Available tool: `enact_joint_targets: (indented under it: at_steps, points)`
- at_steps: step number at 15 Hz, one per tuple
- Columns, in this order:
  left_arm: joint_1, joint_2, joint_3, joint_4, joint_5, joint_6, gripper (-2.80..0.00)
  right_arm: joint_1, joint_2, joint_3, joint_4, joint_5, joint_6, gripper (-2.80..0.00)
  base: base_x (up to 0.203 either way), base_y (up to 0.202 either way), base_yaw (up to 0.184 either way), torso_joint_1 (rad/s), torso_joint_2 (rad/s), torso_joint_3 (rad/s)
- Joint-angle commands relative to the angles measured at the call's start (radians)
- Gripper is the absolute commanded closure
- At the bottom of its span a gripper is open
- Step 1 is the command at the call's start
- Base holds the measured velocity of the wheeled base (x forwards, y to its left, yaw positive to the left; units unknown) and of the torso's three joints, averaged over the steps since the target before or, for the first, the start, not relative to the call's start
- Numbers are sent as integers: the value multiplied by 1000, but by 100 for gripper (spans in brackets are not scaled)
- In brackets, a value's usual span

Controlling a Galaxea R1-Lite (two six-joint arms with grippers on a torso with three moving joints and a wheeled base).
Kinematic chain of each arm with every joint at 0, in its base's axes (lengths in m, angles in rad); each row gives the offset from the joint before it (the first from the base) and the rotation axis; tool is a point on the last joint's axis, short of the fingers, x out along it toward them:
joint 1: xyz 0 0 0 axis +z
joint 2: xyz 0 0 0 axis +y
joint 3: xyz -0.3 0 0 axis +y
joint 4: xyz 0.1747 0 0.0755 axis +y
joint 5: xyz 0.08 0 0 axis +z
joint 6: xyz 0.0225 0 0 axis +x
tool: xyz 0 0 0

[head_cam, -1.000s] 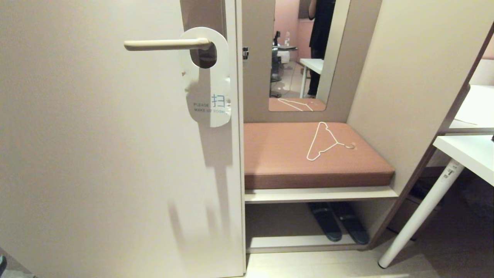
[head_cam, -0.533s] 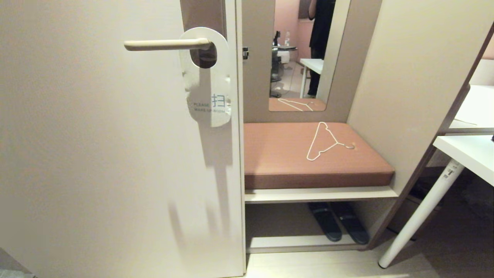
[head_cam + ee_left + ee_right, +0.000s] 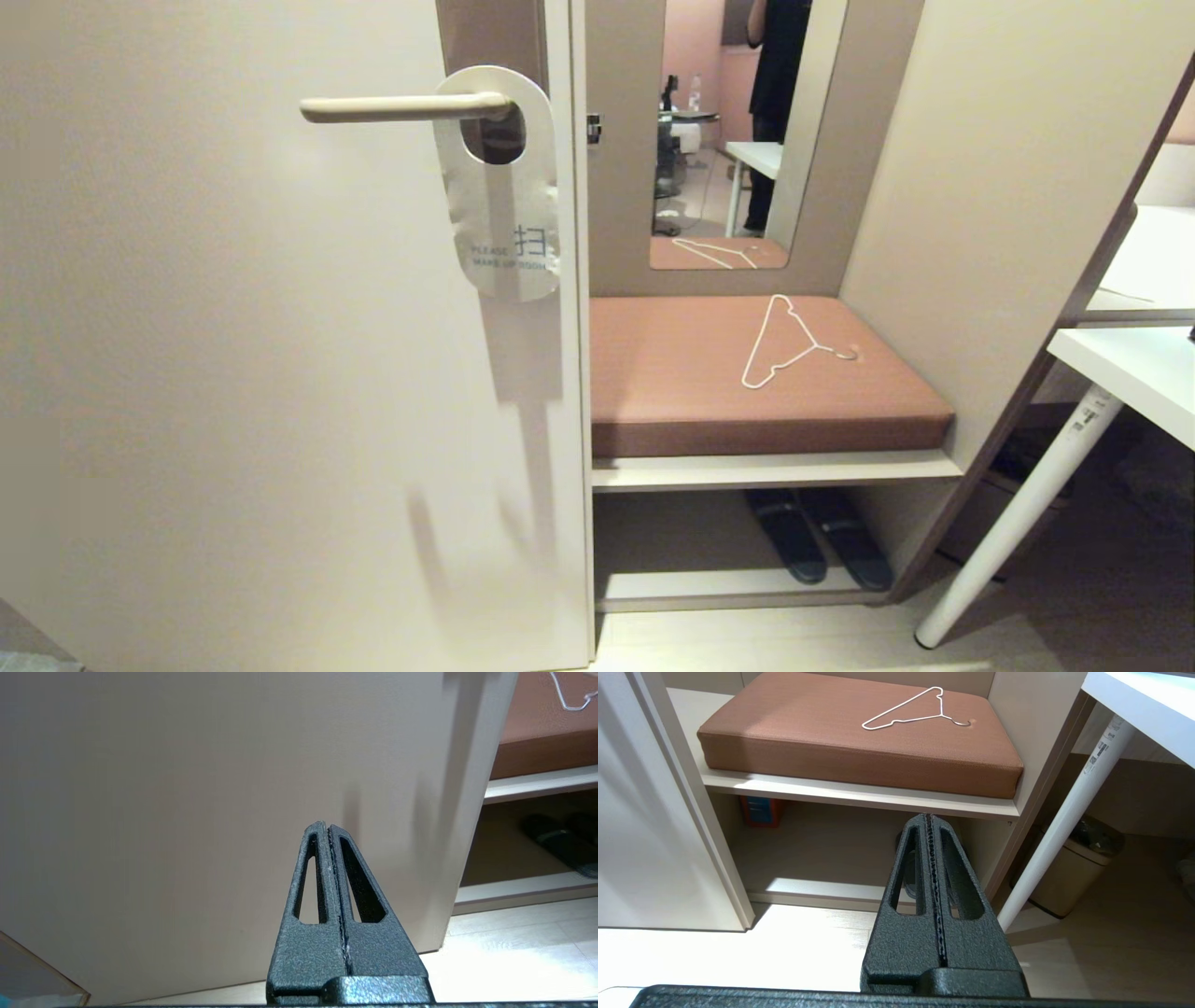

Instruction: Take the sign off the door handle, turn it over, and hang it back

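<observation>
We see the sign (image 3: 504, 210) hanging on the door handle (image 3: 401, 108), the lever passing through its big hole close to the pivot end, the card dropping down along the door's (image 3: 233, 373) edge. The face toward us is white and crinkled, with "PLEASE MAKE UP ROOM" and a blue character printed low on it. Neither arm shows in the head view. In the left wrist view we find the left gripper (image 3: 329, 828) with its two dark fingers pressed flat together, nothing between them, pointing at the plain lower part of the door — near its edge, apart from the surface as far as we can tell. In the right wrist view the right gripper (image 3: 929, 819) is likewise clenched on nothing, held low before the open shelf unit, with the floor (image 3: 738, 952) bright below it. Beside the door a brown seat cushion (image 3: 747, 392) lies on the shelf, and a white wire hanger (image 3: 789, 341) lies flat on the cushion. Under the shelf a pair of dark slippers (image 3: 822, 546) sits side by side. A mirror (image 3: 738, 131) above the cushion reflects a person in dark clothes — only partly visible. At the right a white table (image 3: 1134, 369) stands on a slanted white leg, and beneath it we see a beige waste bin (image 3: 1073, 872).
</observation>
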Motion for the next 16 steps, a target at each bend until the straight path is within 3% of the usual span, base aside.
enact_joint_targets:
  at_steps: [1, 16]
  points:
    - [0, 0, 0, 0, 1, -15, 0, 0, 1, 0, 0, 0, -1, 0, 0, 0, 0, 0, 0, 0]
    - [0, 0, 0, -3, 8, -74, 0, 0, 1, 0, 0, 0, -1, 0, 0, 0, 0, 0, 0, 0]
